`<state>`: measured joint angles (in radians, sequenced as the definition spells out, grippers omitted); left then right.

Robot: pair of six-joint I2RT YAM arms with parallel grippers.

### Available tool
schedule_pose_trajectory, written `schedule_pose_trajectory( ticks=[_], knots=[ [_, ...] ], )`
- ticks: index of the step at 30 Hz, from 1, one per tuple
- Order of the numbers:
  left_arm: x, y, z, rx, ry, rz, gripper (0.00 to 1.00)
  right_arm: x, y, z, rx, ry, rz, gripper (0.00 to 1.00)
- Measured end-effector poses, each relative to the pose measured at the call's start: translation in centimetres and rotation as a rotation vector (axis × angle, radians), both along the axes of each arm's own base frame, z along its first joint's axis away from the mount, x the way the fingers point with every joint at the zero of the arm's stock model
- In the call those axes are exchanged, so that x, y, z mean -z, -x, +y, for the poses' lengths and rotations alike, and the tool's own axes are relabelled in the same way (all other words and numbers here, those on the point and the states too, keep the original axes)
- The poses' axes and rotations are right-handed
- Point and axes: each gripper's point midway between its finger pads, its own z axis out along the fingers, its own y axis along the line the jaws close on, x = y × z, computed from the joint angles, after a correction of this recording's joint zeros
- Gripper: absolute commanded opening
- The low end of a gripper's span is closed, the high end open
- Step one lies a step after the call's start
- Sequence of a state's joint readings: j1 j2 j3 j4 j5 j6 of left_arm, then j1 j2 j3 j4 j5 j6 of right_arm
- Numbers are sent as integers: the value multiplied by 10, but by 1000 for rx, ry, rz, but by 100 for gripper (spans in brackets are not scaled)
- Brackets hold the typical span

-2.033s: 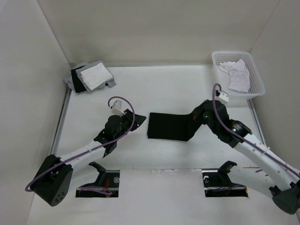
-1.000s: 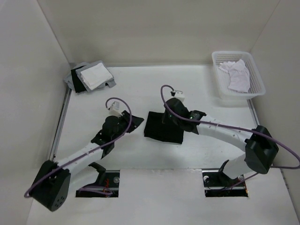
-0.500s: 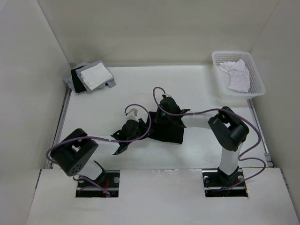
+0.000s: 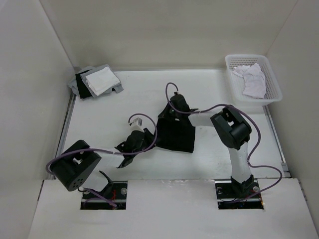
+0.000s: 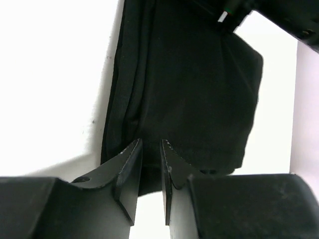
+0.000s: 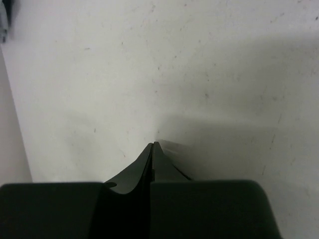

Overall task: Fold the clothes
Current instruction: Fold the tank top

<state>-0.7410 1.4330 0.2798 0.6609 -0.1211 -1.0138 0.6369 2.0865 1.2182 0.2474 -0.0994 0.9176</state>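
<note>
Sitting in the far left corner of the table (image 4: 99, 119), a stack (image 4: 97, 82) of grey, white and black cloths is lying well apart from everything else. Nearer the front, the left arm (image 4: 75, 167) is reaching rightward and low over the table, and the left claw (image 4: 145, 144) is meeting the near left edge of the top (image 4: 177, 134). In the left wrist view this claw (image 5: 151, 144) is at that edge: its fingers (image 5: 130, 164) are standing only narrowly apart, black fabric is filling the gap between them, and creases are running toward the tips.

The top (image 5: 194, 84) is lying flat near the middle of the table, folded into a roughly square block, with layered folds showing along its left side.

At the top's far edge the right claw (image 4: 172, 112) is pointing down, while the right arm (image 4: 229, 127) is bending across from its base at the near right. In the right wrist view this claw (image 6: 153, 146) is closed, its fingers pressed together with nothing showing between them and bare white table lying ahead.

In the far right corner a white basket (image 4: 274, 84) is holding a crumpled white garment (image 4: 251, 79), well apart from the top.
</note>
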Motion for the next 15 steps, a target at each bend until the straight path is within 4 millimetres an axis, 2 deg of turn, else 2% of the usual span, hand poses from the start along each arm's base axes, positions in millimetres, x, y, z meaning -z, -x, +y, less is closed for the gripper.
schedule_pose_trajectory(
  ticks=[2,4,7,11,13,15],
  knots=[
    [-10,2,3,-4,10,-15,22,-2,-3,1,8,-16,7,0],
    [-30,2,6,-10,32,-55,24,-10,-5,1,10,-31,0,2],
    [-67,-1,13,-32,62,-144,28,-40,-4,-2,4,-59,-41,8],
    [-102,-10,36,-96,39,-234,34,-130,18,-26,-4,-120,-208,21],
    [-107,-15,53,-138,1,-248,37,-178,36,-49,14,-152,-328,28],
    [-105,-20,73,-184,-48,-243,40,-215,54,-78,52,-172,-444,34]
  ],
)
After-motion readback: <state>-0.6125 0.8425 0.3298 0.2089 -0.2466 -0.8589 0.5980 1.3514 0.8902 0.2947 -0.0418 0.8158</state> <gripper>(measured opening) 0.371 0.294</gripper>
